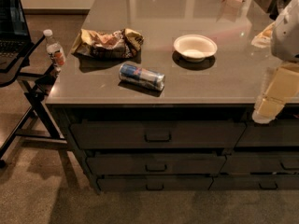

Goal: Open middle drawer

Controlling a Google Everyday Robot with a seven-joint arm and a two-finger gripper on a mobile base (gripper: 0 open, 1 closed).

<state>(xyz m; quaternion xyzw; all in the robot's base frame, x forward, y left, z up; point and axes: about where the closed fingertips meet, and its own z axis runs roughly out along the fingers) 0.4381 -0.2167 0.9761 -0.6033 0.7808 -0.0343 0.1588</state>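
Note:
The middle drawer point(155, 164) is the medium-height dark grey-brown front in the left stack under the counter, with a small black pull point(155, 167) at its centre. It looks closed, roughly in line with the taller drawer point(157, 134) above and the thin drawer point(154, 184) below. My arm comes in from the right edge, white above and pale yellow lower down. My gripper point(264, 112) hangs at the counter's front edge, well above the countertop, well to the right of and above the middle drawer's pull, and touches no drawer.
On the grey countertop point(219, 85) are a white bowl point(195, 47), a can point(141, 76) lying on its side, a crumpled snack bag point(107, 43) and a water bottle point(54, 49) at the left corner. A black stand point(28, 78) stands left. A second drawer stack point(271, 162) is at right.

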